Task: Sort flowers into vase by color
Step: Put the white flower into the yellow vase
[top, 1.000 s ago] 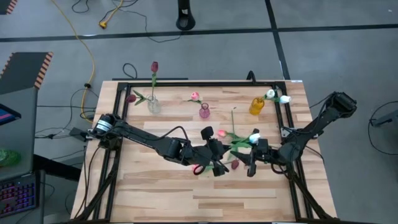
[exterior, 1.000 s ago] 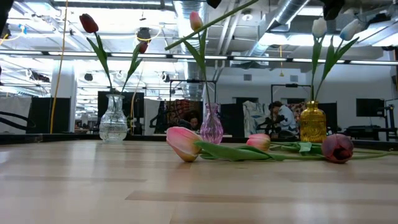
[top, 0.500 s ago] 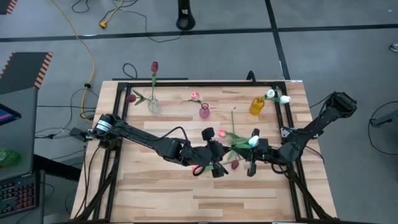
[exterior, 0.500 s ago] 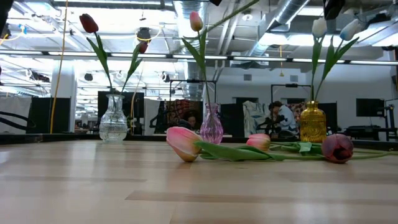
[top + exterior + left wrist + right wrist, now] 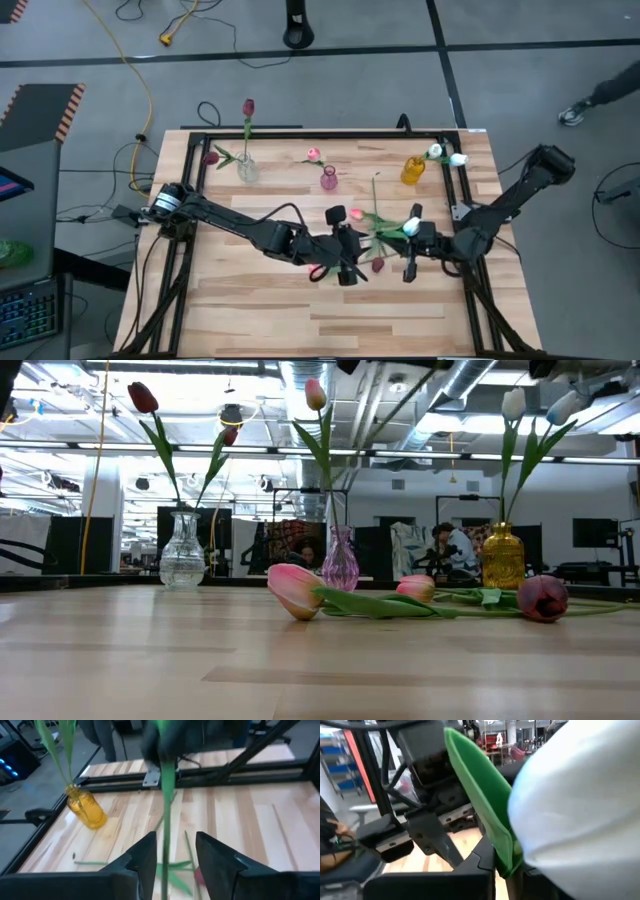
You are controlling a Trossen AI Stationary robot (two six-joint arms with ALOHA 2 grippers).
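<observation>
white tulip sits right of centre in your high view, pinched at the stem by the right gripper, fingers pressed together on it. your left gripper, centre frame, has its fingers spread around that green stem. pink tulips lie on the table.

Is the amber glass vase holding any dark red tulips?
No, the amber glass vase holds only two white tulips on green stems.

Pale planked wood table, smooth and matt; glossy, seemingly glass vases; black metal frame.
</observation>
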